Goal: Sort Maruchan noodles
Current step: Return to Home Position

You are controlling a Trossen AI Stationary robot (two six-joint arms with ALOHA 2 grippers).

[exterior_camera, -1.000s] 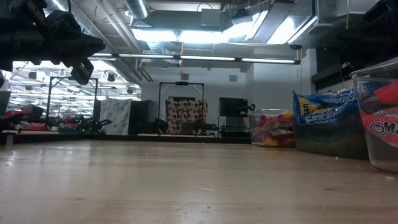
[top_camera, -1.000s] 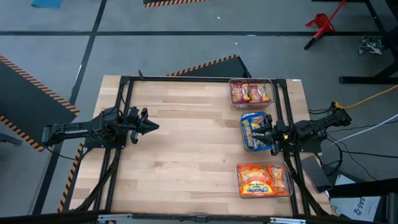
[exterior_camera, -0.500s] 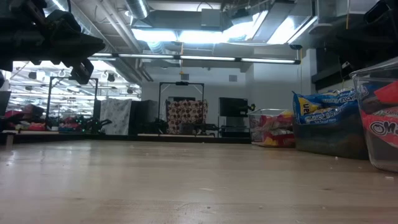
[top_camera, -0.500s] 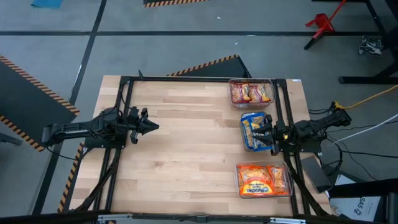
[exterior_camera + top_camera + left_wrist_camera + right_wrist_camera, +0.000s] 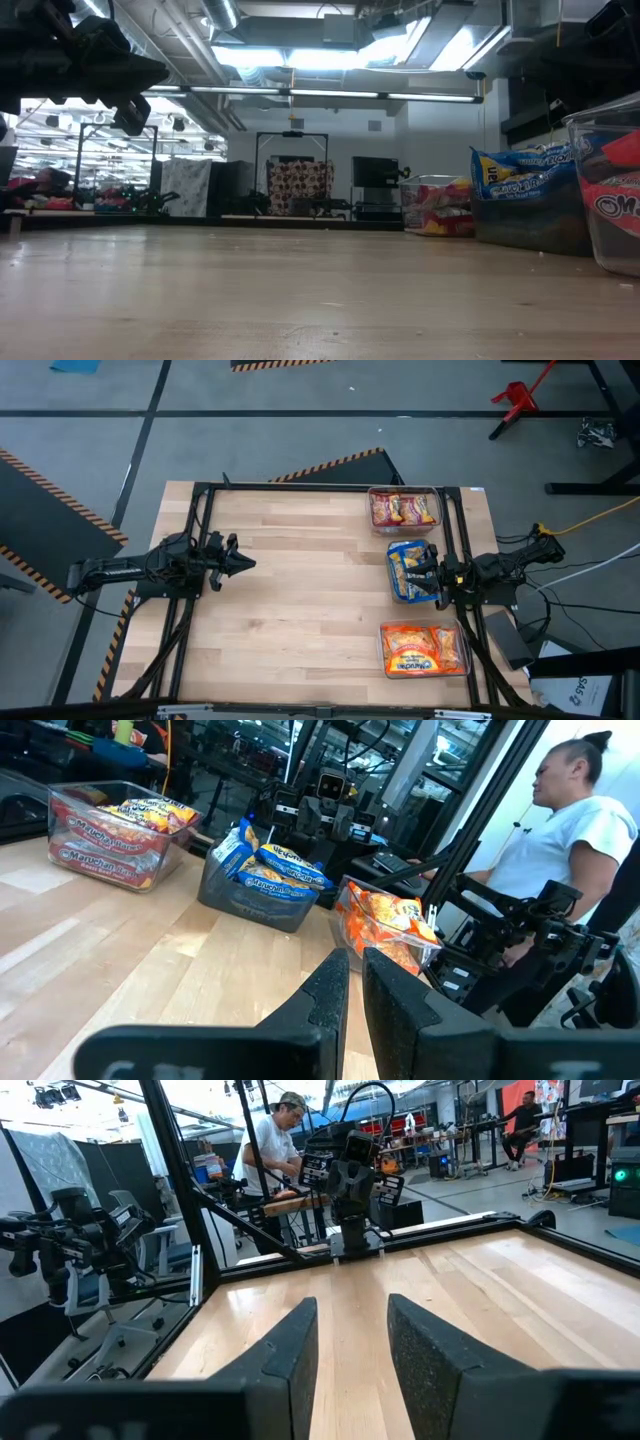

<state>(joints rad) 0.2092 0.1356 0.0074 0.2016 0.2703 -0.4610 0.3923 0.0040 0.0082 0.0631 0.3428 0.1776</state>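
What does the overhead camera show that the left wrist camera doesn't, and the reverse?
Only the high view: the whole pale wooden table, the grey floor around it, and the left arm's full length. Only the left wrist view: a person in a white shirt beyond the table, and the left gripper, shut, close up. Both: three plastic bins in a row holding dark red, blue-and-yellow and orange crinkly noodle packets, with the right gripper at the middle one.
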